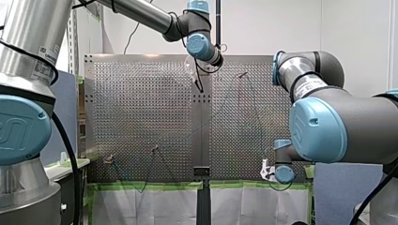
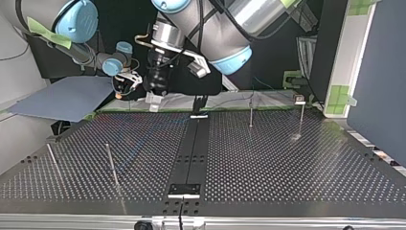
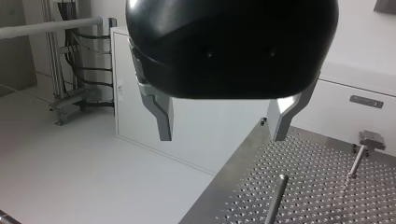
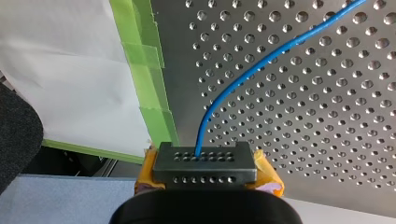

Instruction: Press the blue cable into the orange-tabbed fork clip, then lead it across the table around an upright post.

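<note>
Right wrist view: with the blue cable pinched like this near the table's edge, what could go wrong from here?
1. The right gripper's jaws are shut on the blue cable just below a sharp bend. A hard pull may kink it or let it slip out.
2. The left gripper hangs open and empty, off the cable, so the slack is unguided and could snag the wrong upright post as it crosses.

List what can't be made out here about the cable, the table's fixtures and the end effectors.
- Front view: the small fixture is too small to identify.
- Right wrist view: the blue cable has its far end cut off by the edge. Its near end hides inside my right end effector.
- Front view: that end effector is mostly hidden behind its own wrist joint.
</note>
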Available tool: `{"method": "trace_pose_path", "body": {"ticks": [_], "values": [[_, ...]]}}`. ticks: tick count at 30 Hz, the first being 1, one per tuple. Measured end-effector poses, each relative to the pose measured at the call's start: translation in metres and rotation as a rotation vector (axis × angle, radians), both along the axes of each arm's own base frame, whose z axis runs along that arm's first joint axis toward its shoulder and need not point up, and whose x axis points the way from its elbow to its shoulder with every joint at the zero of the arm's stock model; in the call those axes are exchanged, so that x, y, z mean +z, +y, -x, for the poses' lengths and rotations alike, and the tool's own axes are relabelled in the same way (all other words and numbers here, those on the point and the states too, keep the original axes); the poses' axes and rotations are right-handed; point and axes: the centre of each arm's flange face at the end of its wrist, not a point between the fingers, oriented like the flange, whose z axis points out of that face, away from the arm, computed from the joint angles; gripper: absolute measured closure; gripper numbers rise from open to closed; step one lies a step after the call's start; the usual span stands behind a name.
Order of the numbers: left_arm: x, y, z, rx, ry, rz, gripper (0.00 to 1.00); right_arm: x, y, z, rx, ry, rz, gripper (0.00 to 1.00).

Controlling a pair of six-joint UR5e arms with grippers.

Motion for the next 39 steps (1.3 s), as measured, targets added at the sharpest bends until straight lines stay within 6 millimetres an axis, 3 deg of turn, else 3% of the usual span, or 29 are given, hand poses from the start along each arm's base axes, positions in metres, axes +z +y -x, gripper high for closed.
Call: {"method": "trace_pose_path", "body": {"ticks": [20, 39], "values": [[-0.065, 0.012, 0.01, 0.003, -0.005, -0.015, 0.01, 0.0, 0.0, -0.001, 0.009, -0.002, -0.001, 1.0], [-0.128, 0.04, 0.017, 0.03, -0.02, -0.059, 0.01, 0.0, 0.0, -0.002, 0.01, -0.005, 0.0, 1.0]]}}
